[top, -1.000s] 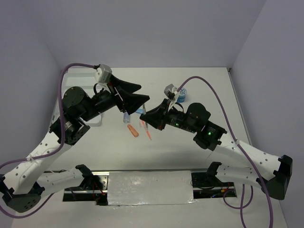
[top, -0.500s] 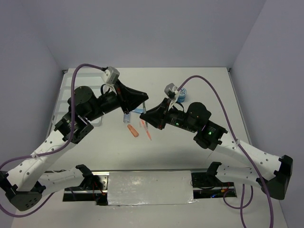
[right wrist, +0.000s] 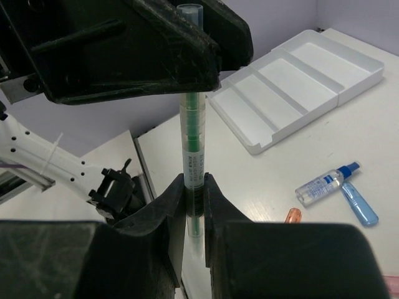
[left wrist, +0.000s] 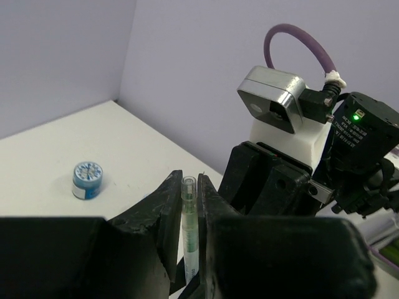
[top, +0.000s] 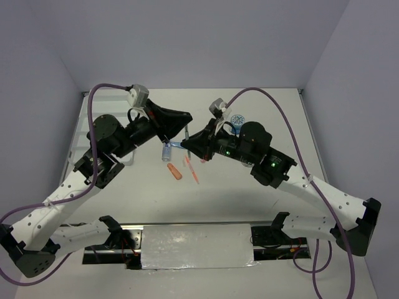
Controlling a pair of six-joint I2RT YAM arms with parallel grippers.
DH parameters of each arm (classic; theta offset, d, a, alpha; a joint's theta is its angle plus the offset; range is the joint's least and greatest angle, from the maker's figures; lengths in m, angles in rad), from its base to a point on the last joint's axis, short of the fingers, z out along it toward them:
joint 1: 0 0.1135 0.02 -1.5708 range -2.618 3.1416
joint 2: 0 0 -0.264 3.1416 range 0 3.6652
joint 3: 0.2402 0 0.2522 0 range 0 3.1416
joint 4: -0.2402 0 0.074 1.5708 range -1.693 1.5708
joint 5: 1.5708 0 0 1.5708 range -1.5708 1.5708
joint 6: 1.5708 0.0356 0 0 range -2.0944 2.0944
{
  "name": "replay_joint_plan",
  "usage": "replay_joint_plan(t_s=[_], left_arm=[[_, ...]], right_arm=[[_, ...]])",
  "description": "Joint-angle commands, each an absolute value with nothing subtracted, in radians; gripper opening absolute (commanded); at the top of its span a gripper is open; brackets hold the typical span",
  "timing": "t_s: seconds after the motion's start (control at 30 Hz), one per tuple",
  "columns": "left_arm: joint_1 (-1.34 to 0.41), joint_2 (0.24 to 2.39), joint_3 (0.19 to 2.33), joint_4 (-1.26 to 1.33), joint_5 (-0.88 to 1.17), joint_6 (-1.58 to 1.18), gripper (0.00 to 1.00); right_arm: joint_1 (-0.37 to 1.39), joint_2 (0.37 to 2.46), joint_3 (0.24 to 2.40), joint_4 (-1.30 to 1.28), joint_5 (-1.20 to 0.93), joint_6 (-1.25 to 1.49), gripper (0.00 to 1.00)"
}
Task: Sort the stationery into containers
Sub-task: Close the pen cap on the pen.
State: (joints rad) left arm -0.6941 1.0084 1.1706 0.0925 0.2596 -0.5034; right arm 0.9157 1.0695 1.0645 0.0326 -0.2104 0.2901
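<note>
**Green pen pinched by both grippers above the middle of the counter**

At the left edge of the counter, toward the far-left corner, lies the white tray (right wrist: 299, 87). We see its four long compartments bare in the right wrist view. In the top view the left arm hides most of it.

Next comes the left gripper (left wrist: 189, 187), raised above the counter's middle and clenched on the upper end of the green pen (right wrist: 192, 143). The right gripper (right wrist: 193, 182) is clamped on the lower part of the same barrel, so the pen bridges the two, off the surface.

We judge this to be a handover, with one item of the sorting in transit. The next move calls for one gripper to let go cleanly while the other keeps its pinch. The pen must then be carried to the tray at the left edge and laid lengthwise in a compartment. Which arm is meant to keep it we cannot tell.

The pen is slim, with a clear barrel, a green core, small print on the lower half and a clear top end. We expect it to swivel easily in a single pinch.

Below the grippers, near the middle, lie the clear bottle (top: 166, 151), an orange piece (top: 176, 172) and pink pieces (top: 191, 169). A small round jar (top: 237, 119) sits further right, toward the far edge.
</note>
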Motion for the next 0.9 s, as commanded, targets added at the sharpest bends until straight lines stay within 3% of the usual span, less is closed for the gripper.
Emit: replay_joint_plan(t_s=[0.0,0.47,0.7,0.77,0.83,0.87], left_arm=[[-0.709,1.031,1.097,0.003,0.298,-0.531,0.00],[-0.727,1.009,0.897,0.107,0.385,-0.603,0.00],[-0.750,1.003,0.972,-0.071,0.185,-0.560,0.00],[-0.741,0.994,1.044,-0.126,0.082,-0.563,0.08],[-0.735,0.989,1.130,-0.172,0.046,-0.555,0.42],[-0.735,0.988,1.155,-0.181,0.008,-0.558,0.53]], right_arm=[[0.870,1.083,1.222,0.202,-0.189,0.259,0.00],[0.732,1.157,1.393,0.293,-0.238,0.362,0.00],[0.710,1.154,1.336,0.308,-0.308,0.356,0.00],[0.725,1.155,1.293,0.287,-0.382,0.330,0.00],[0.747,1.152,1.253,0.279,-0.406,0.296,0.00],[0.753,1.154,1.218,0.270,-0.419,0.288,0.00]])
